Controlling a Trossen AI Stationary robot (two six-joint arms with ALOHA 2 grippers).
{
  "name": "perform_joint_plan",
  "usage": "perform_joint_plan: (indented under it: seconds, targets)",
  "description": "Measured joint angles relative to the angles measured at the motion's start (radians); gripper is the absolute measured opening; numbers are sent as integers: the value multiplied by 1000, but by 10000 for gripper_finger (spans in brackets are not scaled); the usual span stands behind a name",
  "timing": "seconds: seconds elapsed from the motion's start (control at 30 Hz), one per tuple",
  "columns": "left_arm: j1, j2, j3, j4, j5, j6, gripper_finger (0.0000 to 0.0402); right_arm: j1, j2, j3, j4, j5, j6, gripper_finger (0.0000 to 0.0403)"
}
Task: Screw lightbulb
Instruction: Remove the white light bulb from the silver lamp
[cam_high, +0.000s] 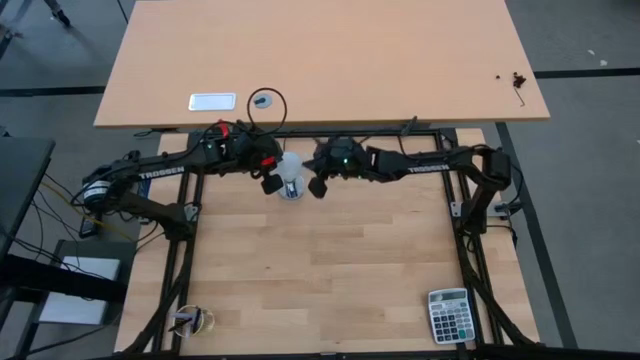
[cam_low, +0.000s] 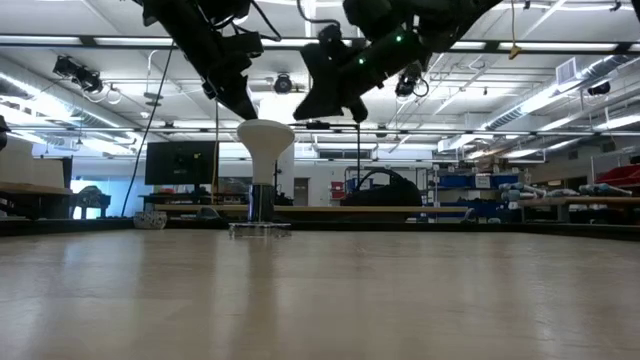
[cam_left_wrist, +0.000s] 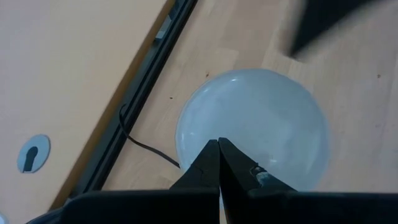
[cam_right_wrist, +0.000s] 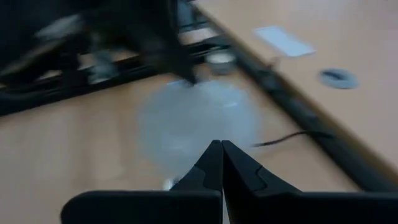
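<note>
The white lightbulb (cam_low: 265, 140) stands upright near the table's far edge. Its wide round face (cam_left_wrist: 255, 124) is up and its narrow base is down in a socket (cam_low: 260, 228), from which a black cord (cam_left_wrist: 143, 147) runs. My left gripper (cam_low: 246, 110) is shut and hangs just above the bulb's rim on its left side (cam_high: 270, 184). My right gripper (cam_low: 310, 108) is shut too, and hovers above and to the right of the bulb (cam_high: 318, 186). In both wrist views the shut fingertips (cam_left_wrist: 219, 143) (cam_right_wrist: 222, 144) show in front of the bulb's face. No touch shows.
A black frame rail (cam_left_wrist: 134, 106) runs just behind the bulb. Beyond it stands a lighter desk (cam_high: 380, 60) with a white card (cam_high: 212, 101) and a grey grommet (cam_high: 262, 99). A calculator (cam_high: 449, 315) lies at the near right corner, and a small roll (cam_high: 190, 320) at the near left.
</note>
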Motion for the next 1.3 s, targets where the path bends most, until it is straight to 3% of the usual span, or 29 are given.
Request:
perform_joint_plan:
  seconds: [0.27, 1.3]
  targets:
    - [1, 1, -1, -1, -5, 0, 0, 76, 32, 0, 36, -8, 11, 9]
    - [-36, 1, -2, -6, 6, -8, 0, -83, 42, -3, 2, 31, 18, 9]
